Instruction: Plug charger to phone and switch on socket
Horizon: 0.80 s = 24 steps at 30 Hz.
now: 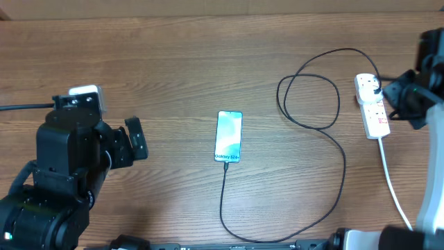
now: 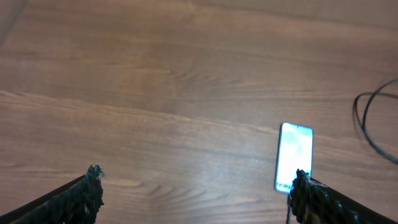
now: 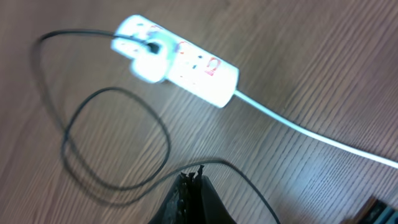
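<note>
Nearest the robot's edge, the charger (image 1: 343, 167), a thin black cable with a matte look, sweeps in a wide curve across the tabletop (image 1: 173, 69), a brown wood-grain surface with long horizontal streaks. One end of the cable runs straight up to the near short edge of the phone (image 1: 229, 135) and meets it there. The phone is a slim rectangle with rounded corners, dark rim and pale blue glossy screen, lying flat, face up, around the middle of the tabletop. To its left sits the bulky black left arm, its wrist turned toward the phone. The left tool (image 2: 196, 186) is spread wide and released, with nothing between its dark, rough-looking fingers (image 2: 93, 183). It is well apart from the phone, which shows just beside the right-hand finger in the wrist view. Farther back and to the right the cable crosses itself in a loose oval loop, then arcs to a white plug seated at the far end of the socket (image 1: 373, 107). The socket is a white, smooth plastic strip with reddish markings (the switch position cannot be read), and its thicker white cord (image 1: 392, 180) trails back toward the near edge. The right arm reaches in from the right, and the right tool (image 3: 193, 180) is clenched to a narrow point on nothing, hanging just beside the strip.
</note>
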### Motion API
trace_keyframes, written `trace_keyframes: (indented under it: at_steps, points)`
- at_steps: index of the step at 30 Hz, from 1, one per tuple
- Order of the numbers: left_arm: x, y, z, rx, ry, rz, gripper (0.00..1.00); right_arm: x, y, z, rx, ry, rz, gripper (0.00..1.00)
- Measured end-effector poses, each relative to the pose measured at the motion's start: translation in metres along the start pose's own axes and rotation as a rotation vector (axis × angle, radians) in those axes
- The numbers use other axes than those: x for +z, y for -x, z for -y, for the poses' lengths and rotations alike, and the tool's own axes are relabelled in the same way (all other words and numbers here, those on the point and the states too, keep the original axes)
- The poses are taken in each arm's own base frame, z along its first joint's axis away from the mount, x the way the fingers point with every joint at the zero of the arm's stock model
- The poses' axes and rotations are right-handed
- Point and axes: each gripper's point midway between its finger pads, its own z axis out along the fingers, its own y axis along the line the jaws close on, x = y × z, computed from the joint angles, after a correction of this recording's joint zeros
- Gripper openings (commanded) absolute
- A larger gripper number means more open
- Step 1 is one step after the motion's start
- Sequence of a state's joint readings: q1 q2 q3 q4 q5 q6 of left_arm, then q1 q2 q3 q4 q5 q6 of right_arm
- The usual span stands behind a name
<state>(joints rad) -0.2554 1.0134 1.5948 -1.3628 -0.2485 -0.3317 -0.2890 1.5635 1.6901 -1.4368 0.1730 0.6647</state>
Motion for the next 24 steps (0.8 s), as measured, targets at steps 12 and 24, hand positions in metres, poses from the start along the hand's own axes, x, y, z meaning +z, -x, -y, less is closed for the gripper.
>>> trace_keyframes:
  at_steps: [12, 24]
  points:
    - [0.01, -0.004, 0.001, 0.012, 0.016, -0.045, 1.0, 0.135, 0.029, 0.016, 0.07, -0.045, -0.265, 0.04]
    - [0.01, -0.004, 0.001, 0.013, 0.017, -0.049, 1.0, 0.186, 0.039, -0.007, 0.048, 0.03, -0.268, 0.04]
